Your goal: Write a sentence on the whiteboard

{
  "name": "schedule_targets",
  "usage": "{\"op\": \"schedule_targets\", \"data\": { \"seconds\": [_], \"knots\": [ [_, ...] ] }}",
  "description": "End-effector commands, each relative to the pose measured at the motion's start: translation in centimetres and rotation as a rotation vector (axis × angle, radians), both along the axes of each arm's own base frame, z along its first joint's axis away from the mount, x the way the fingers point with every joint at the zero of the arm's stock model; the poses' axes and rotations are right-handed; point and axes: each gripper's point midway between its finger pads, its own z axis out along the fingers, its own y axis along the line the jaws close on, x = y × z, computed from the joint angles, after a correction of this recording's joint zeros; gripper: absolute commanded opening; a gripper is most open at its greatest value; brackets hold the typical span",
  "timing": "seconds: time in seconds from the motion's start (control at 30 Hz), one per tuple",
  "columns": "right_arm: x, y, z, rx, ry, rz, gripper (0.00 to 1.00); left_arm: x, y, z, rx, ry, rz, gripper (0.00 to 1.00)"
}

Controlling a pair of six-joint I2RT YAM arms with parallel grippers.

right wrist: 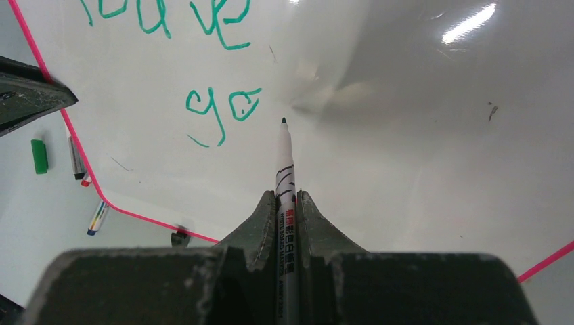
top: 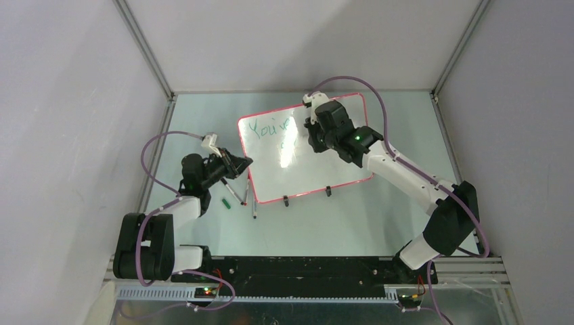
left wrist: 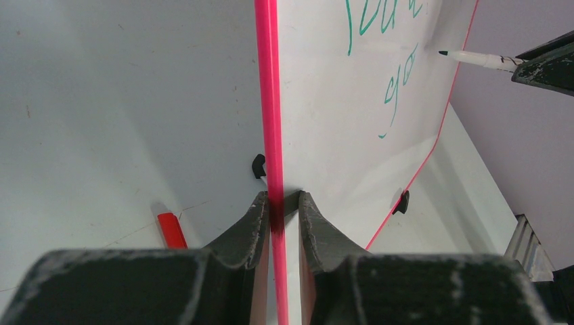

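My left claw (left wrist: pixel 277 201) pinched the glossy white, pink-rimmed whiteboard (top: pixel 325 169); my right claw (right wrist: pixel 286 200) held a slim white marker (right wrist: pixel 285 159). The teal handwritten sentence (top: pixel 271 128) ended at "go", so I judged it was half done.

The glossy white rectangular whiteboard (top: pixel 325 166) has a thin pink-red rim, two small black clip feet (top: pixel 285 200) and teal-green handwritten marker words (top: pixel 269 127) toward its ten o'clock corner. The slim white marker pen (right wrist: pixel 285 169) ends in a black tip (red and black print runs along its barrel). On the pale grey-green tabletop (top: pixel 379 217), at about eight o'clock from the board, lie a small green cap (top: pixel 225 202) and a red pen end (left wrist: pixel 172 230), and lilac cables (top: pixel 379 101) trail over the black-and-white robot arms (top: pixel 406 169).
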Motion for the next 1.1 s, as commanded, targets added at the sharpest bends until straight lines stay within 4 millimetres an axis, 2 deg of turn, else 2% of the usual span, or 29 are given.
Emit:
{"op": "schedule_targets", "data": {
  "seconds": [0.0,0.57,0.83,1.07],
  "knots": [
    [0.8,0.7,2.4,0.036,-0.067,0.007,0.0,0.3,1.6,-2.2,0.066,0.047,0.084,0.01],
    [1.9,1.5,1.0,-0.017,-0.047,-0.019,0.0,0.3,1.6,-2.3,0.066,0.048,0.084,0.01],
    [2.3,0.2,0.5,-0.059,-0.044,-0.07,0.0,0.2,1.6,-2.3,0.066,0.048,0.085,0.01],
    [2.3,-0.8,0.8,-0.063,-0.047,-0.097,0.0,0.2,1.6,-2.3,0.066,0.049,0.084,0.01]
  ]
}}
